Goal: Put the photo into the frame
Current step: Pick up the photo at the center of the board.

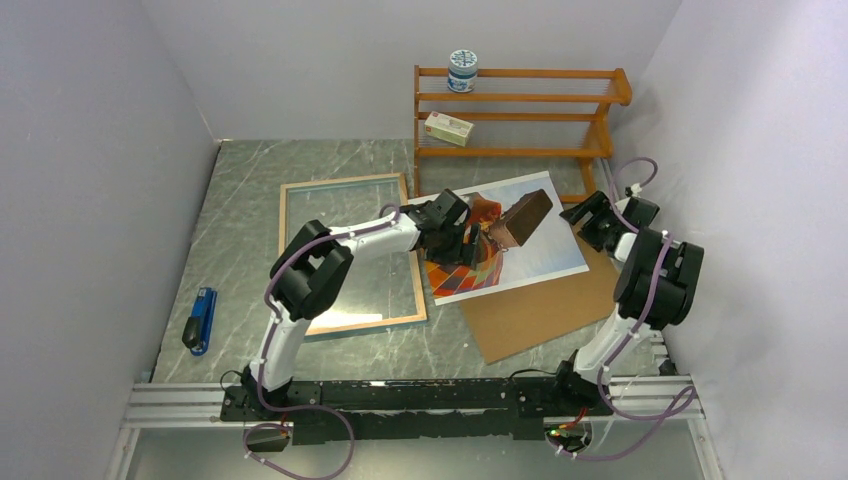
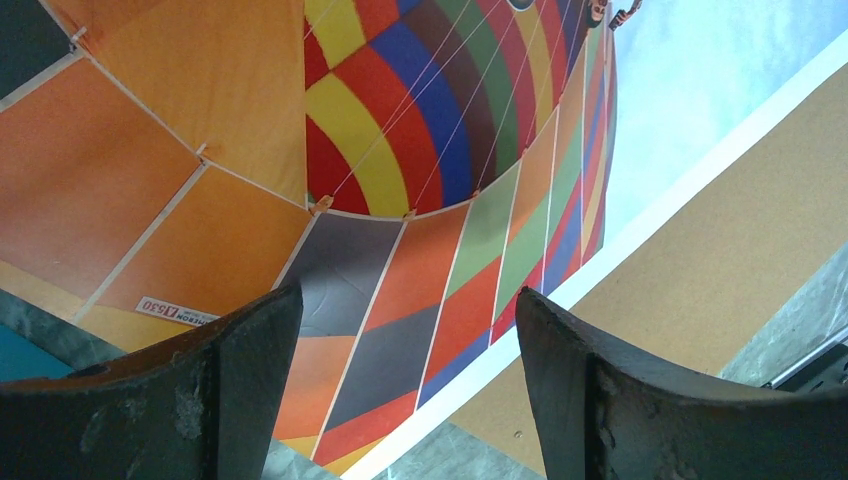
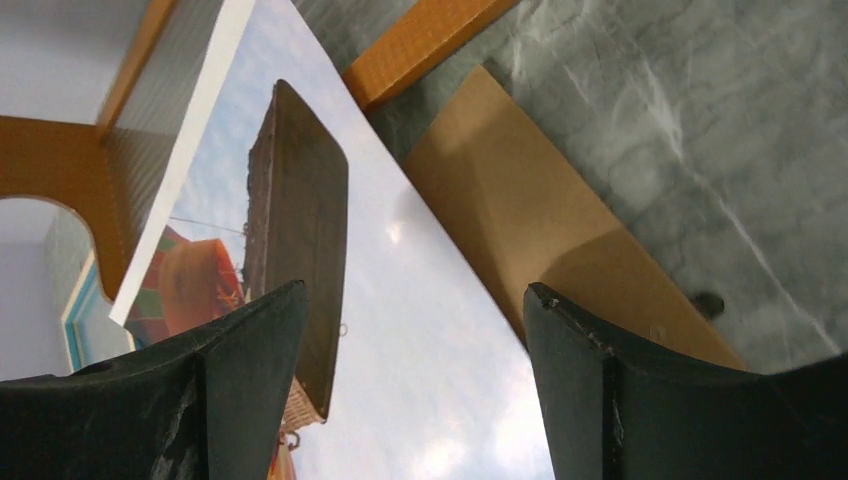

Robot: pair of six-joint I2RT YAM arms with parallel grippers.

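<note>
The left fingers (image 2: 230, 400) are spread wide with nothing gripped, poised above the photo (image 1: 545, 235); the photo is laid print-up beneath them on a brown backing board (image 1: 540, 310); the frame (image 1: 340, 182) is laid flat on the counter (image 1: 250, 200) just to their left; the right fingers (image 3: 240, 400) are likewise released, by the photo's right edge.

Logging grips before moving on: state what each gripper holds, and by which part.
Nothing is held. Left gripper hangs open over the photo; right gripper open at its edge.
</note>
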